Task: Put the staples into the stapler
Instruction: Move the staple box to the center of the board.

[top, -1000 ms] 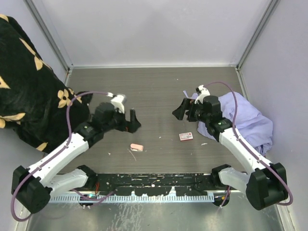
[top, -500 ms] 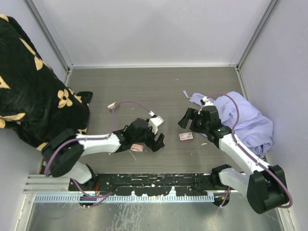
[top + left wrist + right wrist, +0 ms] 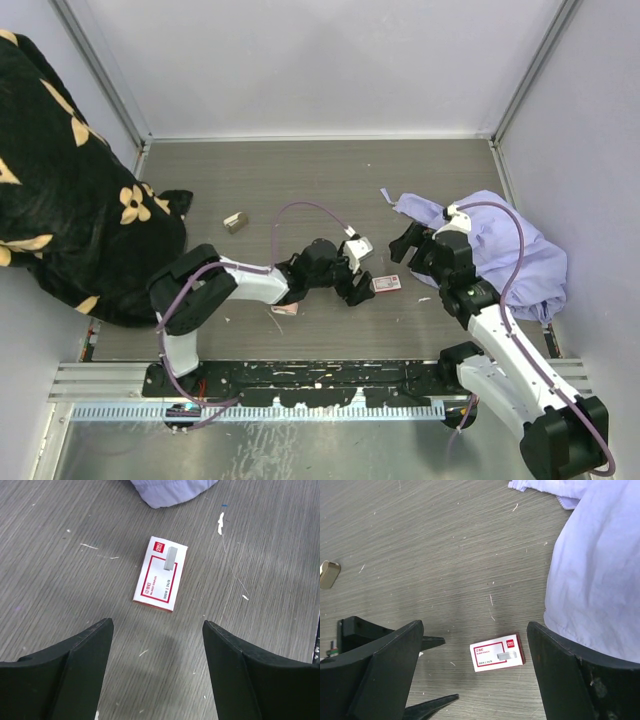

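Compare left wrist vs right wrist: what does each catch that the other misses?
Left wrist only: its own left pincer, open, with the staples box just ahead of the gap between its fingers.
Right wrist only: the open right pincer, a tan block at the left edge of the view, and the left pincer's fingertips seen from outside, beside the box.
Both: the red-and-white staples box lying flat and ungripped on the table, and the lavender cloth next to it.

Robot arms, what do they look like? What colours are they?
The left arm and right arm have white shells with black joints. A thin purple cable loops along each one. The left gripper and right gripper are black, each with two wide, wedge-shaped fingers.
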You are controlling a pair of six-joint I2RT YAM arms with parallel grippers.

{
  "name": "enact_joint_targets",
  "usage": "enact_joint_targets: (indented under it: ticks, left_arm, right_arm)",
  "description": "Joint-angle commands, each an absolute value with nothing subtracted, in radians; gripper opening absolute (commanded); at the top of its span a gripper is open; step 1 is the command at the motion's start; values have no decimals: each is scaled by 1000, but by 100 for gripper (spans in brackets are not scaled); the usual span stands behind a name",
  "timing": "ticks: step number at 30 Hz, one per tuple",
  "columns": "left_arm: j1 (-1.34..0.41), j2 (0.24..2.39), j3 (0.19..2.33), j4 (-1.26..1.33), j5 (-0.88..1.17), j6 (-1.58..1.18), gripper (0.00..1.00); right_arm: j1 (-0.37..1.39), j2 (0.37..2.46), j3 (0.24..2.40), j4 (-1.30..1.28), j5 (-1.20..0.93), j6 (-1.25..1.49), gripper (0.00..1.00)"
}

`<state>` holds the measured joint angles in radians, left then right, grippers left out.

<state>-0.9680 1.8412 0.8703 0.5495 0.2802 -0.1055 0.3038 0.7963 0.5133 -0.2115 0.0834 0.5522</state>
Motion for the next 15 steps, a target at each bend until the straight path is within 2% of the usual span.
enact_joint_targets:
  ticks: [1, 4, 15]
  left_arm:
    - [-990, 1886, 940, 613, 311, -29, 74]
    - [-989, 1918, 974, 589, 303, 10, 71]
    - [-990, 2016, 1068, 509, 334, 78, 71]
  right_arm:
    - [304, 753, 505, -179, 137, 549, 91]
    - [304, 730, 498, -178, 127, 547, 91]
    - [305, 647, 457, -173, 106, 549, 91]
